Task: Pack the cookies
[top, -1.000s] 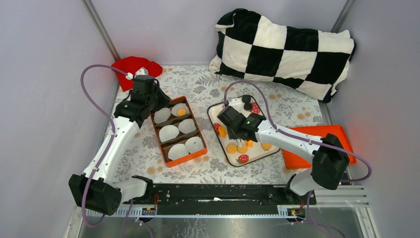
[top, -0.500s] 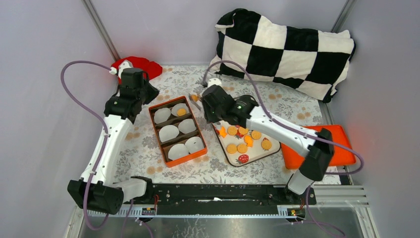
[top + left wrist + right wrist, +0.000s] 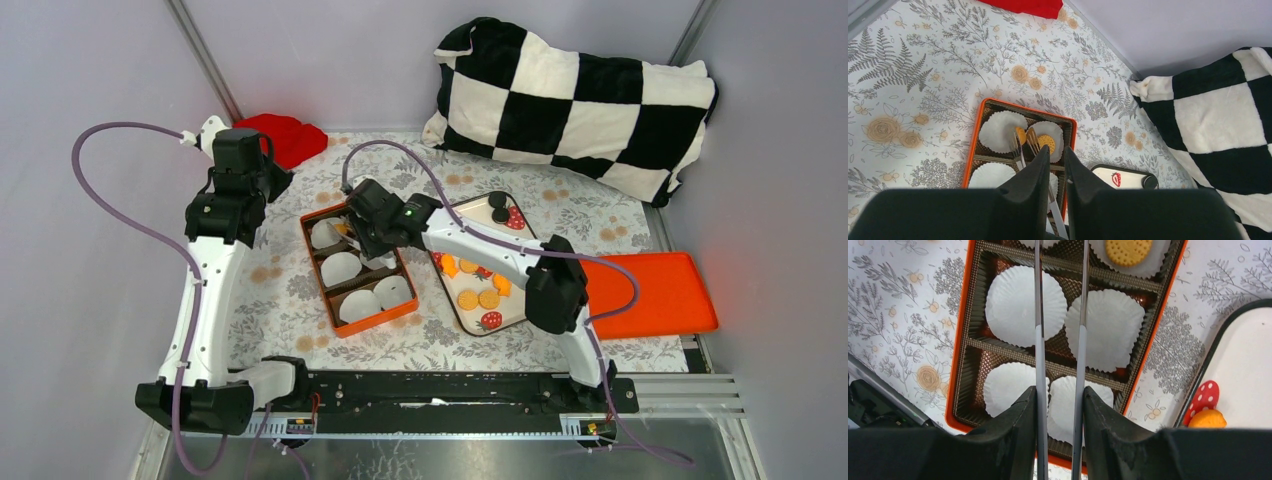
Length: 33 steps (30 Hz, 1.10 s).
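Golden round cookies (image 3: 467, 299) and orange pieces lie on the white strawberry tray (image 3: 432, 216), with two black ones (image 3: 497, 207) at its far end. My right gripper (image 3: 358, 232) is shut on metal tongs (image 3: 1038, 315) that reach over the orange box (image 3: 375, 322) of white paper cups (image 3: 1025, 305). In the left wrist view the tong tips pinch a golden cookie (image 3: 1021, 135) over the far-left cup. Another cookie (image 3: 1047, 142) lies in the far-right cup and shows in the right wrist view (image 3: 1128, 250). My left gripper (image 3: 1055, 150) is shut, empty, high above the box's far-left side (image 3: 255, 178).
A black-and-white checkered pillow (image 3: 575, 95) fills the back right. A red cloth (image 3: 280, 135) lies at the back left corner. An orange lid (image 3: 650, 290) lies right of the tray. Grey walls close in on both sides.
My right arm swung left from the tray to the orange box, tongs carrying a cookie. My left arm pulled back and left, away from the box.
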Tool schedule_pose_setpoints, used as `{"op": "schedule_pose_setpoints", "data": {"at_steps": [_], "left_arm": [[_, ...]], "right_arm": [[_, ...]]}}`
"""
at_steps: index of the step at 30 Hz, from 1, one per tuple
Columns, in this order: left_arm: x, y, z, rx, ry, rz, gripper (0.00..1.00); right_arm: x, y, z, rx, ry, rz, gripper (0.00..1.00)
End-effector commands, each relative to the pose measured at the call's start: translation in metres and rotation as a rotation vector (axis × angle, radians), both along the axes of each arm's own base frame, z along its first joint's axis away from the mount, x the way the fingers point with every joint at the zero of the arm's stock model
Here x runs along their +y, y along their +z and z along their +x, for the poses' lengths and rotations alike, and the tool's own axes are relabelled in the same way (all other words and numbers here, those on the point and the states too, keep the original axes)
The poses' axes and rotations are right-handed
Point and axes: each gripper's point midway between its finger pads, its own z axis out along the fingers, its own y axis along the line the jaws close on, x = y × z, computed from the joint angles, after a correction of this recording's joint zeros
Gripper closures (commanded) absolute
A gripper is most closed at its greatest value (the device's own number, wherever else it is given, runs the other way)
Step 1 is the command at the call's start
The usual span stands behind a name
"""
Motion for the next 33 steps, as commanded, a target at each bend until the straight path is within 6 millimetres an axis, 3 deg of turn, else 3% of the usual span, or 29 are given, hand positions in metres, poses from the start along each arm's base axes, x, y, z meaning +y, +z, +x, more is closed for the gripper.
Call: {"op": "schedule_pose_setpoints", "data": {"at_steps": [1, 10, 13, 18, 24, 28, 33], "left_arm": [[0.008, -0.004, -0.004, 0.026, 0.008, 0.042, 0.79], [0.008, 0.0, -0.005, 0.007, -0.007, 0.056, 0.79], [0.008, -0.002, -0.005, 0.01, -0.01, 0.06, 0.78], [0.007, -0.007, -0.003, 0.02, -0.023, 0.062, 0.77], [0.003, -0.007, -0.001, 0.01, -0.044, 0.056, 0.77], [0.002, -0.005, -0.002, 0.002, -0.048, 0.056, 0.77], [0.003, 0.001, -0.005, -0.017, -0.046, 0.057, 0.76]], "right_arm": [[0.023, 0.029, 0.006, -0.039, 0.049, 0.084, 0.88], [0.033, 0.023, 0.01, -0.045, 0.056, 0.08, 0.84], [0.037, 0.015, 0.01, -0.027, 0.065, 0.063, 0.77], [0.039, 0.019, 0.011, -0.04, 0.061, 0.085, 0.5], [0.037, 0.03, 0.015, -0.068, 0.051, 0.095, 0.49], [0.033, 0.049, 0.016, -0.101, 0.037, 0.126, 0.5], [0.012, 0.099, 0.015, -0.187, 0.005, 0.173, 0.5]]}}
